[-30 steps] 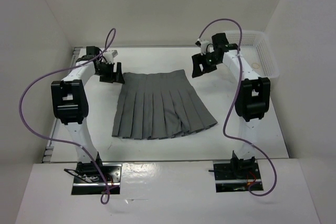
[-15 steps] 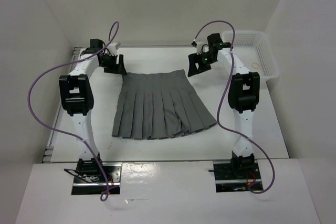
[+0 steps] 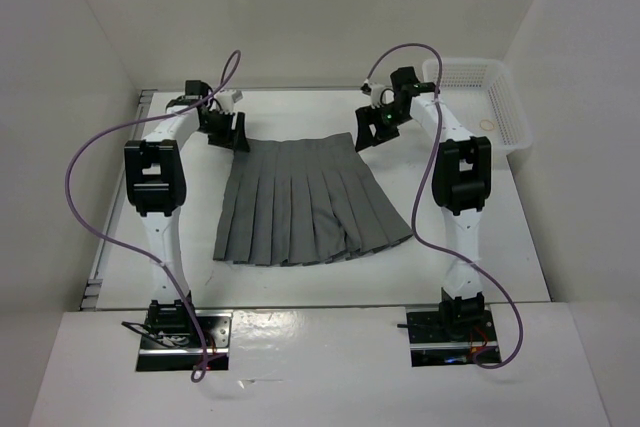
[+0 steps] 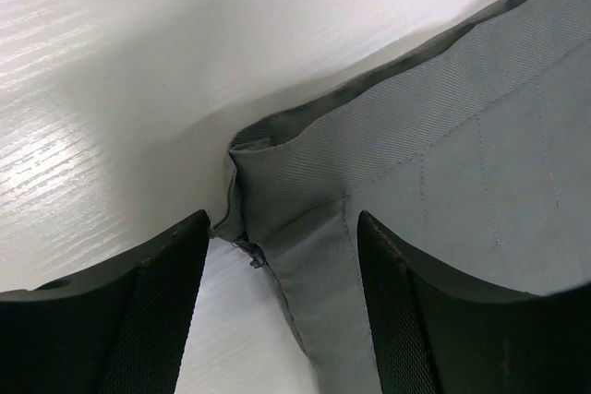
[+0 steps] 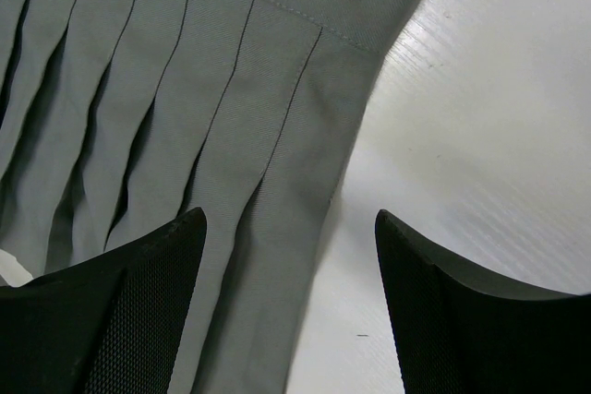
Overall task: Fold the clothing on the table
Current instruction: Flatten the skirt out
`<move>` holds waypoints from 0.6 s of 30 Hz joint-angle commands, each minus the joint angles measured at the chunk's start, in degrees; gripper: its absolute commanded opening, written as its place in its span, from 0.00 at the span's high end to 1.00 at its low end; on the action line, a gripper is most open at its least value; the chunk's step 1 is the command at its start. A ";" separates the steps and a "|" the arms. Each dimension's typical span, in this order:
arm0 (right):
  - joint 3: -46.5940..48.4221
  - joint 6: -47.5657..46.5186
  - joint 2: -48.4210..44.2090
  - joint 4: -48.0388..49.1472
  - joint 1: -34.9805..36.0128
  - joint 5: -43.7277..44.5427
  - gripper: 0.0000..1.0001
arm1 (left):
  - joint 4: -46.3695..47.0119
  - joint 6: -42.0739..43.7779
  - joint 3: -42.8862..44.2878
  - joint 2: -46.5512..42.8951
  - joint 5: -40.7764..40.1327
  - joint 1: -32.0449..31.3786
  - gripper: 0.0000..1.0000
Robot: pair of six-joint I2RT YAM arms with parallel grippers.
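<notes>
While the skirt (image 3: 305, 197) lies flat and spread near the middle of the counter (image 3: 480, 247), waistband far and hem near, both arms reach to its two far corners.

Left tool (image 3: 232, 135): jaws wide, set either side of the left end of the waistband (image 4: 388, 126). In the wrist view the corner cloth sits between the fingers (image 4: 138, 311) but is not pinched. It is slightly rucked there, with a fold tucked under.

Right tool (image 3: 368, 132): jaws wide, straddling the skirt's right side edge just below the waistband. One finger is over the pleats, the other over bare counter. Nothing is held.

Step in hand, as I judge it: take both far corners, ready to fold toward the hem.
- Lower each tool until one finger can slide under the cloth, so that every layer is caught.
- Grip at matching spots on both corners, so the fold line runs straight across the pleats.
- The left corner is bunched. I cannot tell how many layers sit between the jaws, so it may catch only the top one.
- Lift low and move both arms together, with the waistband taut, so the pleats do not splay.

Writing: none readable. No tag or label shows on the skirt, the white basket (image 3: 500, 97) at far right, or the arms.
</notes>
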 commanded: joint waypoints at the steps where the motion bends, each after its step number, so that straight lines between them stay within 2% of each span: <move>1: 2.54 -0.98 0.58 -0.90 1.09 -1.00 0.22 | 0.03 2.10 3.28 1.29 0.16 0.27 0.28; 9: 2.54 -1.51 1.10 -1.42 1.62 -1.00 0.22 | -0.50 2.62 6.80 3.48 -0.46 0.27 0.29; 18: 2.54 -1.51 1.10 -1.42 2.15 -0.47 0.22 | -2.43 3.76 7.60 4.63 0.07 -0.26 0.61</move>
